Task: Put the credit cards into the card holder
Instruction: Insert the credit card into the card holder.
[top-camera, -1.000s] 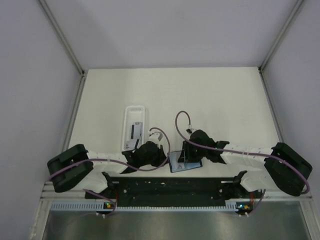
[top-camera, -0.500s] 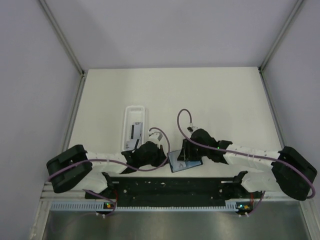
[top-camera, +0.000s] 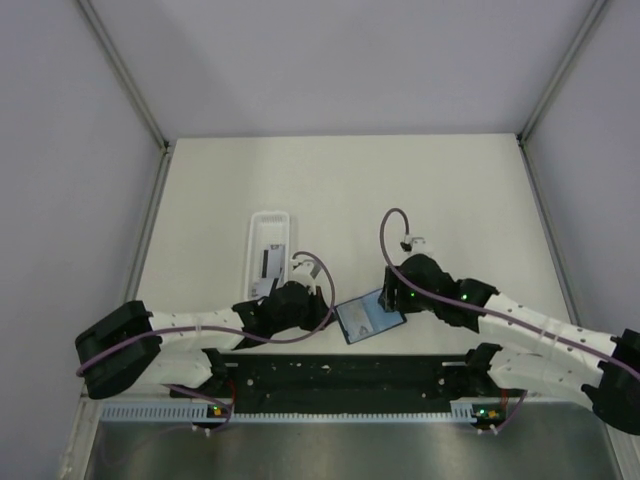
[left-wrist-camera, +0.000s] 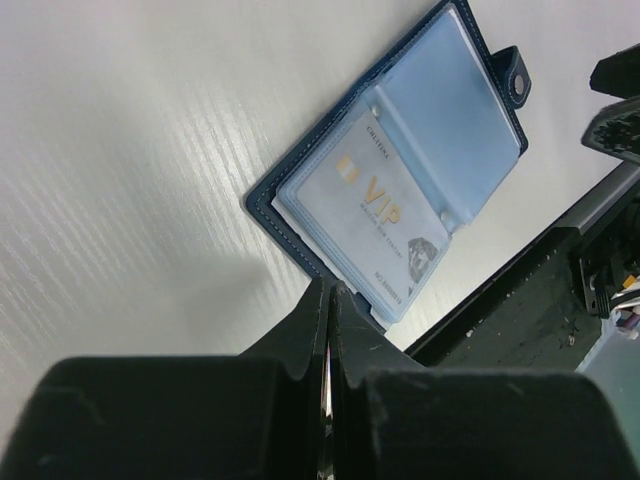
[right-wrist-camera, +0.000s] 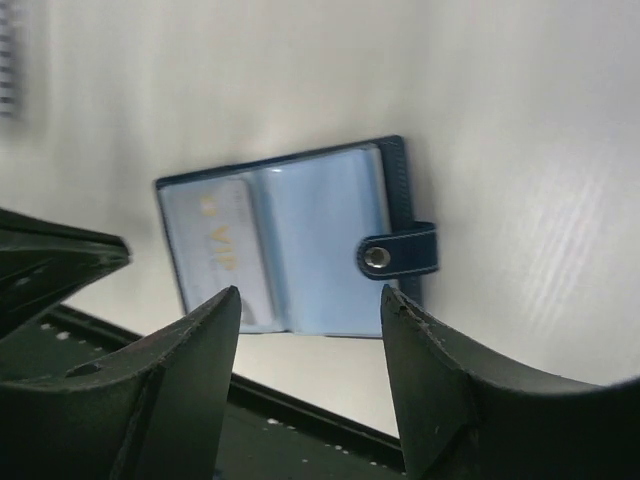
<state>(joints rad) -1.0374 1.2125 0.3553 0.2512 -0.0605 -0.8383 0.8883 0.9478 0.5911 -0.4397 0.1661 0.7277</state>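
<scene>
The card holder (left-wrist-camera: 392, 150) has a dark navy, matt, leather-like cover with pale stitching along its edge. Its inner sleeves are smooth clear plastic with a soft bluish sheen. The credit card (left-wrist-camera: 385, 215) under one sleeve looks like pale glossy plastic (its gold print glints a little). The snap stud (right-wrist-camera: 377, 257) is shiny metal. The table (left-wrist-camera: 120, 150) is white and satin, faintly wood-grained. The left end effector (left-wrist-camera: 328, 298) and right end effector (right-wrist-camera: 308, 296) are matt black plastic, slightly rough.
</scene>
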